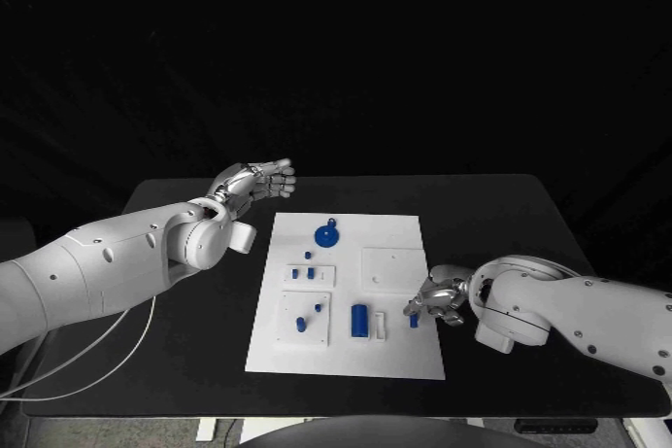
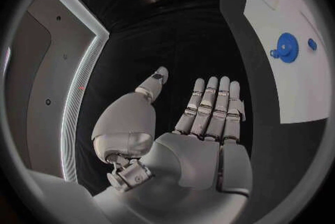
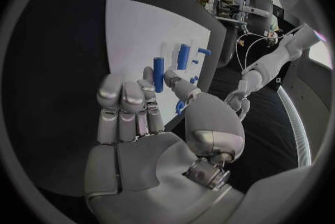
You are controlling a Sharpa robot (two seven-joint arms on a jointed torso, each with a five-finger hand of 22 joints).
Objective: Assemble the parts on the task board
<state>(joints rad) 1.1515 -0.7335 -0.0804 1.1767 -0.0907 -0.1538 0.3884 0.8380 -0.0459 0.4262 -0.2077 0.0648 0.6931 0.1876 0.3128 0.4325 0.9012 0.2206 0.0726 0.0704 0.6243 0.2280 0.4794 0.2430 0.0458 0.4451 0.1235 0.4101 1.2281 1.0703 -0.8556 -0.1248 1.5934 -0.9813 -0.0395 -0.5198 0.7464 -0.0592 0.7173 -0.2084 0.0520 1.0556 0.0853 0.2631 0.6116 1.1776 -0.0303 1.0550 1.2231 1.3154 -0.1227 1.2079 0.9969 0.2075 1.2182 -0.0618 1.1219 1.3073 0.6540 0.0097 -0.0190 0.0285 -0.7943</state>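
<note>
Blue parts [image 1: 360, 319] lay on the white task board [image 1: 392, 356] in the head view, where the right hand [image 1: 438, 300] pinched a small blue part [image 1: 415, 321] at the board's right edge, and the left hand [image 2: 209, 118], released and flat in its wrist view, waited away from the blue gear [image 2: 285, 45], while the right wrist view suggested lowering the pinched piece upright and slowly.

No writing to read anywhere here: the task board [image 1: 346, 361] is plain white, with no letters, numbers or marks legible on it. The blue parts [image 1: 360, 319] standing on the task board carry no label that can be made out, and neither does the blue gear-like part [image 1: 326, 237] toward the board's far end. The black desk [image 1: 196, 341] around the task board bears no sign or brand.
</note>
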